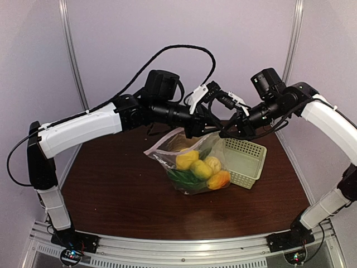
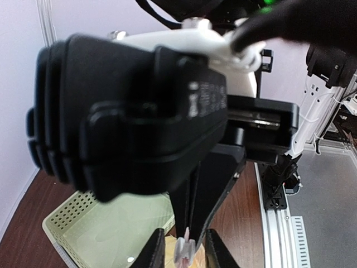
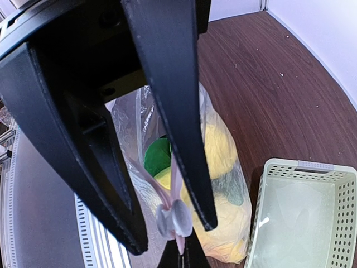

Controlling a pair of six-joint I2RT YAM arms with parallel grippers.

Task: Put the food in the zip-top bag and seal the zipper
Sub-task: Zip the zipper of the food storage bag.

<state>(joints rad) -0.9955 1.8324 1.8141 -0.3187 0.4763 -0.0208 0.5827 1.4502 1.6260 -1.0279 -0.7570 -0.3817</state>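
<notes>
Clear plastic bag point(image 1: 167, 146) sits on the table point(image 1: 111, 190), mouth held up, food point(image 1: 201, 167) inside. Right claw point(image 3: 173, 234) is pressed together on the zipper point(image 3: 175, 178); left claw point(image 2: 184, 254) stands narrowly spread around that strip. Pinch both tracks squarely, then slide away from the right, strip taut.

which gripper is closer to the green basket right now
Right. The right gripper, shut on the zipper, hangs by the basket's far left corner; the left gripper is just beyond it, over the bag.
</notes>
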